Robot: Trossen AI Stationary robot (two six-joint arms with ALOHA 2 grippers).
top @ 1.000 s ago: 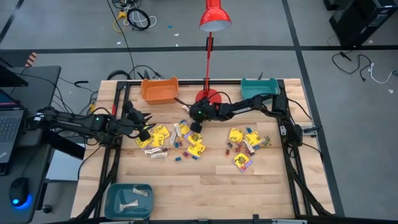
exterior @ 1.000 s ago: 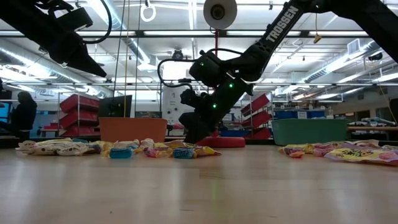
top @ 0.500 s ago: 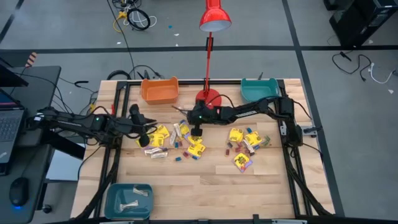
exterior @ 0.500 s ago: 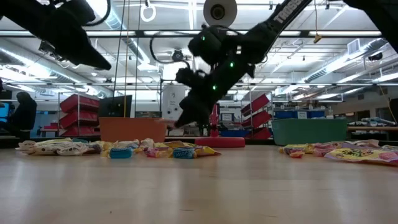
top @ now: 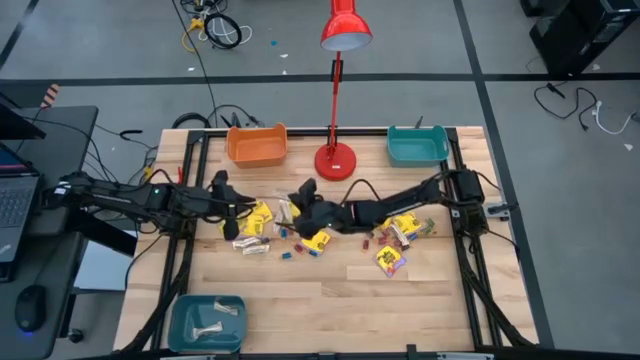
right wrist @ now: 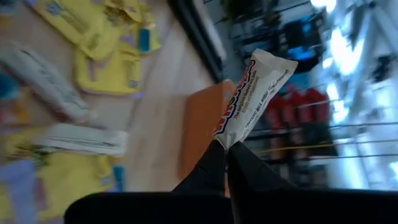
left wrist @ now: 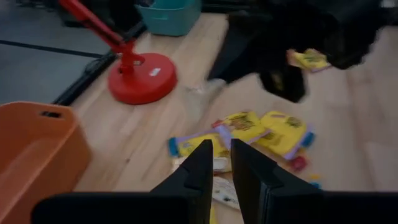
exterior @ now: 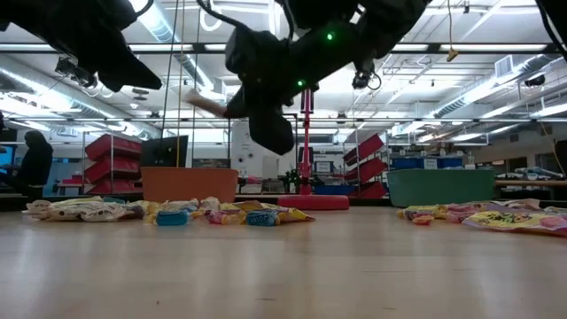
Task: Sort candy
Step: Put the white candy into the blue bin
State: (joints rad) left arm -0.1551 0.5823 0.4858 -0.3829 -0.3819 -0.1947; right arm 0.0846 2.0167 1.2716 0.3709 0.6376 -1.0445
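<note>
The candy (top: 300,232) lies scattered in two loose clusters across the middle of the desk (top: 330,290) — yellow packets, pale bars and small coloured pieces. One pale bar (right wrist: 254,93) is off the surface, pinched by its end between the pressed-together fingers of the right end effector (right wrist: 225,148), which hangs above the left-centre cluster.

Risk: the hold is on the very end of the wrapper only. A quick swing toward the orange bin (top: 256,145) or the teal bin (top: 416,145) at the far edge could shake the bar loose, and it would drop back among the unsorted pieces or over the desk edge. The right arm passes high above the right cluster; a sweeping turn lower down could drag packets with it.

The left end effector (top: 222,186) hovers just left of the same cluster. Its fingers (left wrist: 200,171) stand close with a narrow gap, and nothing shows between them. The two arms are near each other — contact is possible if both go for that pile at once. The red lamp (top: 337,160) stands between the bins, in the way of a straight path to the teal bin.

Against a second ago: the right end effector was down at the candy, near the lamp base; it is now raised and swung toward the left, bar in its grip. The left end effector has shifted slightly to the near side.
</note>
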